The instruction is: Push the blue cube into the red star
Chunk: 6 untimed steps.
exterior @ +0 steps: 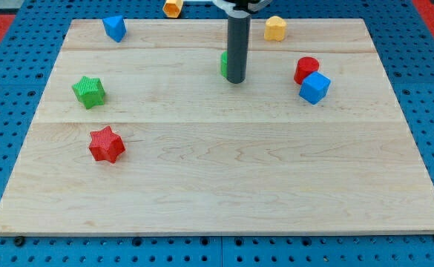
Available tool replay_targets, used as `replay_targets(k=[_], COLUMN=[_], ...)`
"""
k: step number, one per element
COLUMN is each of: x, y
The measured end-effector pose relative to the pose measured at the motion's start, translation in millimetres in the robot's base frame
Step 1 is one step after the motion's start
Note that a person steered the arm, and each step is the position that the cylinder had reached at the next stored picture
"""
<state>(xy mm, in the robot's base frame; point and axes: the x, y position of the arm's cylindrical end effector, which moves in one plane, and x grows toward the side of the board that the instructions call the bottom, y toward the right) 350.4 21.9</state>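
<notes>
The blue cube [314, 87] lies at the view's right, touching a red cylinder [306, 69] just above and left of it. The red star [106, 144] lies at the view's left, below the middle. My tip [235, 79] is at the view's upper middle, left of the blue cube and well apart from it. A green block [223, 64] sits right behind the rod on its left side, mostly hidden.
A green star [89, 91] lies above the red star. A blue block [114, 27] sits at the top left. An orange block [173, 7] and a yellow block [275, 28] sit at the top edge of the wooden board [224, 185].
</notes>
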Motion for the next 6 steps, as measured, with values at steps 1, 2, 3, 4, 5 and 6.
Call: replay_targets(k=[1,2,3,4,5,6], x=[0,20,69,93,95,84], y=[-6,-6,-6,35,106,190])
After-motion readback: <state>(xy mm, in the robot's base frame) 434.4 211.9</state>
